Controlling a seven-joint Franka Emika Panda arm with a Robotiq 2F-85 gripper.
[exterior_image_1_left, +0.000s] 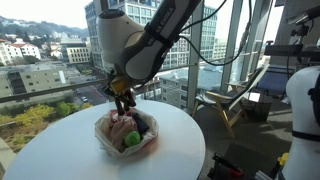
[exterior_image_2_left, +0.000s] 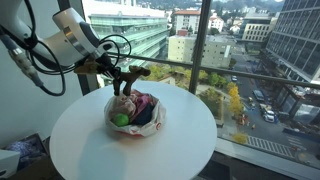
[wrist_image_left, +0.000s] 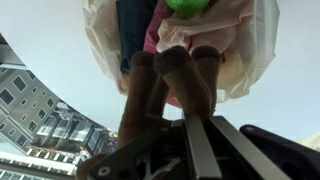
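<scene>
The end effector (exterior_image_1_left: 122, 98) is clamped on a brown plush toy (wrist_image_left: 165, 85), dangling it right over the pale plastic bag (exterior_image_2_left: 158, 126) mid-surface (exterior_image_2_left: 80, 150). A green ball (exterior_image_2_left: 121, 119) sits inside with other soft stuff.

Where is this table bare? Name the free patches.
The white table is bare all round the plastic bag, widest along the near edge and at both sides. It is crowded only mid-table, where the gripper holds a brown toy just above the bag.
</scene>
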